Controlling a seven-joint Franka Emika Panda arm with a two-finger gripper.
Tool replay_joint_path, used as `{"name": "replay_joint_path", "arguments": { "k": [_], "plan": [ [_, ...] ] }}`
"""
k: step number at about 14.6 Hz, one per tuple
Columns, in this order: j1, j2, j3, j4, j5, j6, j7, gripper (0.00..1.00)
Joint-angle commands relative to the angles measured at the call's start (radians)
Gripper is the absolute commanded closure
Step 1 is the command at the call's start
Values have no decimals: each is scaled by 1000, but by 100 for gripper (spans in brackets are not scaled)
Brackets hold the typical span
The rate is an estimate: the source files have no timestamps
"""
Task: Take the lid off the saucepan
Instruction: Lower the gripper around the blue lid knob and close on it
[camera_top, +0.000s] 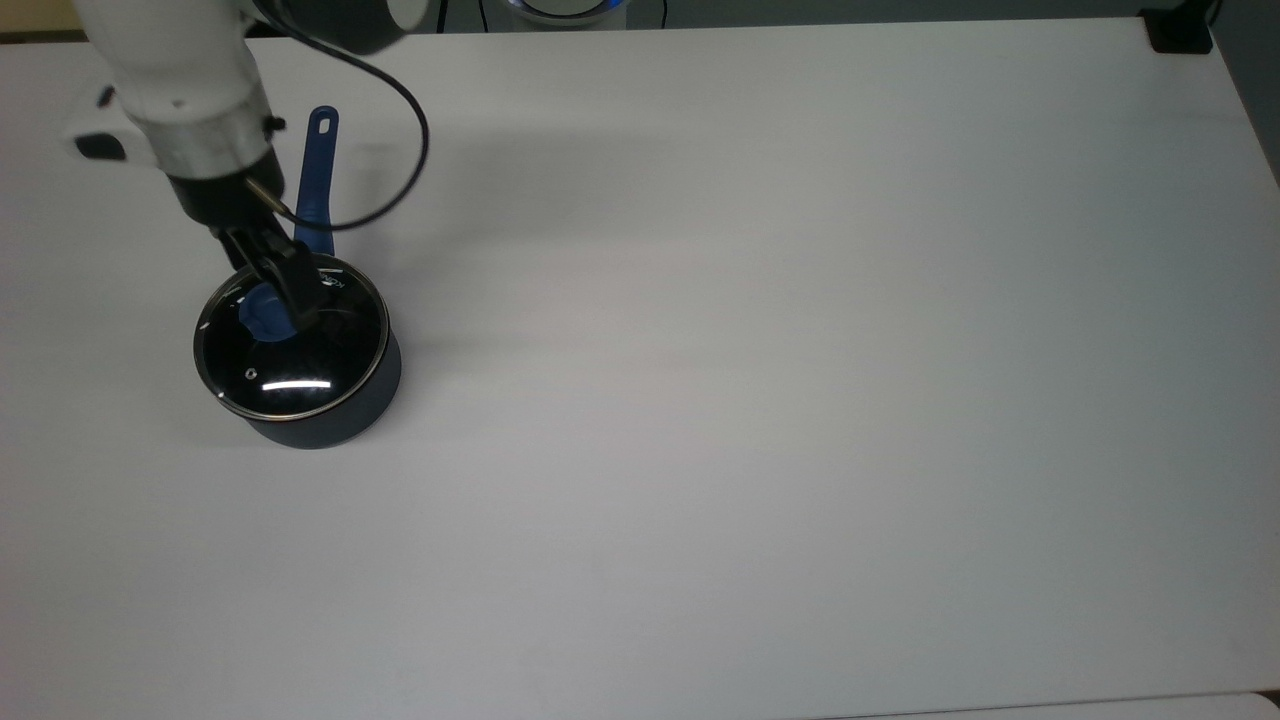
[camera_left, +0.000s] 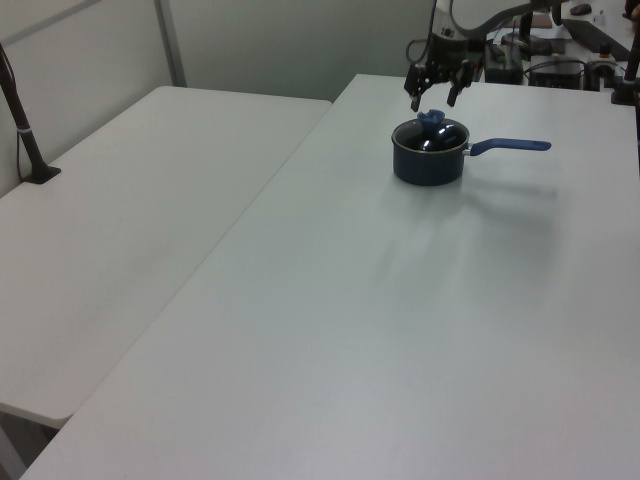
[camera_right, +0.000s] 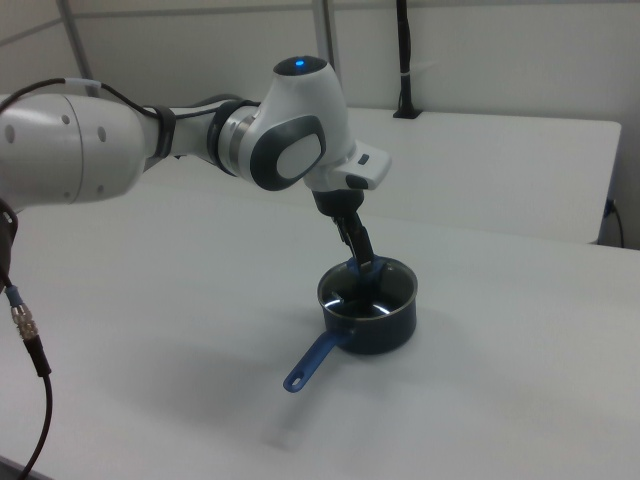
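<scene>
Your table (camera_top: 760, 400) is wide and white, with the saucepan (camera_top: 330, 415) sitting way over at the top view's left, its blue handle (camera_top: 316, 180) pointing to the far edge so it's out of your way. The lid (camera_top: 300, 365) sits flat on the rim, so the job's barely begun. Your gripper (camera_left: 434, 97) hangs right over the blue knob (camera_left: 431, 118), fingers spread wide in the left view, one each side. Looks lined up to drop and pinch.
</scene>
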Motion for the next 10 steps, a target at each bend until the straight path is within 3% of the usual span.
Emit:
{"name": "replay_joint_path", "arguments": {
  "k": [1, 7, 10],
  "plan": [
    [15, 14, -5, 11, -3, 18, 15, 3],
    [33, 46, -6, 11, -2, 21, 23, 5],
    [33, 47, -6, 11, -2, 21, 20, 10]
  ]
}}
